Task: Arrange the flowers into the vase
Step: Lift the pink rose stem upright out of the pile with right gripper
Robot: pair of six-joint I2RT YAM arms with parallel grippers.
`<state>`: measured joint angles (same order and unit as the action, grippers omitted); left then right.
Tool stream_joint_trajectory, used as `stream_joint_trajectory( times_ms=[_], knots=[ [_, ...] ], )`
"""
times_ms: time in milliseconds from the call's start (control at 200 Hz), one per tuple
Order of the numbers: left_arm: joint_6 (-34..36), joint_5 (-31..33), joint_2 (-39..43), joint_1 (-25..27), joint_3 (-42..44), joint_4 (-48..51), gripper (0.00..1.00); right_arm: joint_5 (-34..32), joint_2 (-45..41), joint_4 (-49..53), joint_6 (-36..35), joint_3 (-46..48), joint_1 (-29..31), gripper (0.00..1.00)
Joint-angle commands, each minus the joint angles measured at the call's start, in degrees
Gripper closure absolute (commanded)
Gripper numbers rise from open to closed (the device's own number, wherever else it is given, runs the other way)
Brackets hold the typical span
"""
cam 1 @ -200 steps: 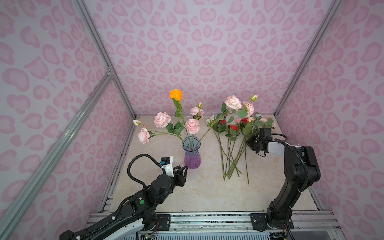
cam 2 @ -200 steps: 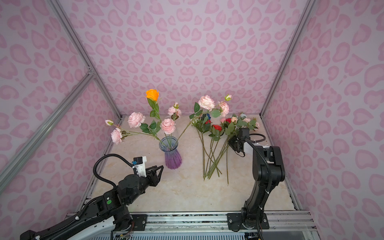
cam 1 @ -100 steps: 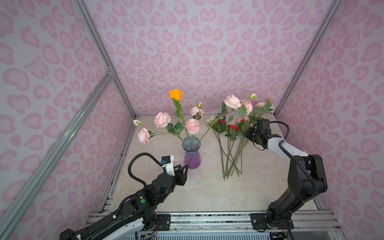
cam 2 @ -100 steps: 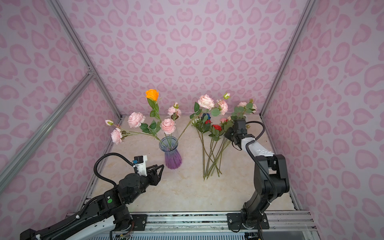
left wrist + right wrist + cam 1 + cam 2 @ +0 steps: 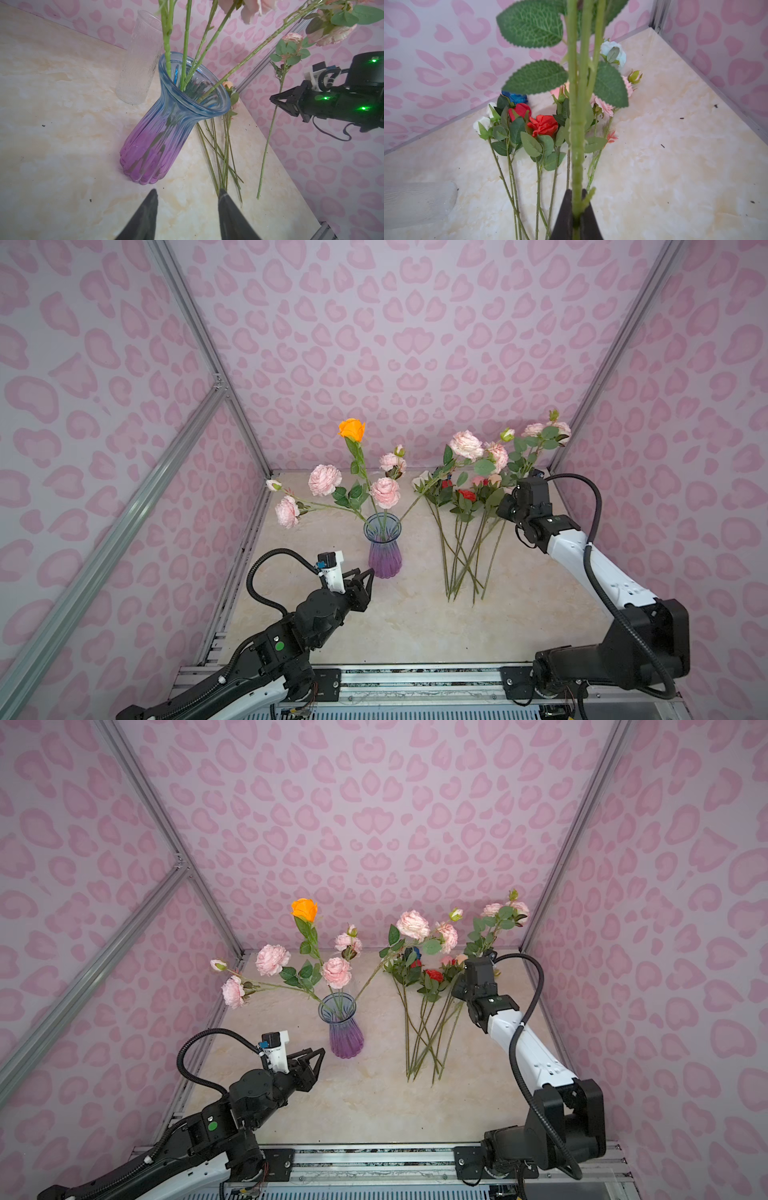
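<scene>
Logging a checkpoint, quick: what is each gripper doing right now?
Left gripper: open, holding nothing, near the purple-and-blue ribbed glass vase.
Right gripper: closed on the long green stem of a pale pink flower.

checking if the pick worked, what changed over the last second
The right gripper shut on the stem of a pink flower in the pile and swung its blooms up toward the back right corner. The left gripper, open, the vase with its flowers, and the other loose stems stayed put.
</scene>
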<state>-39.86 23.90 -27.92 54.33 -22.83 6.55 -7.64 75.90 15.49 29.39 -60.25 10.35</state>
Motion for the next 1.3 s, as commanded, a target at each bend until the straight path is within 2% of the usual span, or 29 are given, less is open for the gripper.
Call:
stream_joint_trajectory(
  times_ms=[0, 185, 415, 635, 825, 1035, 1125, 1295],
  knots=[
    [0.9, 1.1, 0.3, -0.1, -1.5, 0.2, 0.52, 0.9, -5.8, -3.6, -0.1, 3.3, 0.1, 1.0],
    [2.1, 2.3, 1.9, -0.1, -2.4, 1.4, 0.52, 4.1, -20.2, -8.4, -1.2, 9.5, 2.9, 1.0],
    [2.2, 4.0, 4.3, -0.1, -2.8, 3.0, 0.52, -3.9, -29.1, -11.3, -10.7, 7.9, 18.2, 1.0],
    [1.0, 7.2, 6.6, -0.1, -3.5, 5.7, 0.51, -4.4, -31.8, -17.7, -17.8, 6.7, 29.2, 1.0],
    [-3.6, 13.3, 7.5, -0.1, -3.8, 9.8, 0.5, -4.8, -30.1, -22.7, -21.0, 4.9, 36.4, 1.0],
    [-0.5, 11.2, 7.3, -0.1, -5.9, 8.2, 0.49, -2.0, -23.2, -28.0, -21.2, -0.4, 42.3, 1.0],
    [1.4, 10.1, 7.0, -0.1, -7.4, 8.1, 0.49, -0.4, -18.8, -29.3, -23.5, -4.0, 44.7, 1.0],
    [3.0, 10.0, 6.6, -0.1, -8.5, 8.0, 0.49, 2.4, -11.5, -38.9, -25.2, -6.9, 44.9, 1.0]
  ],
)
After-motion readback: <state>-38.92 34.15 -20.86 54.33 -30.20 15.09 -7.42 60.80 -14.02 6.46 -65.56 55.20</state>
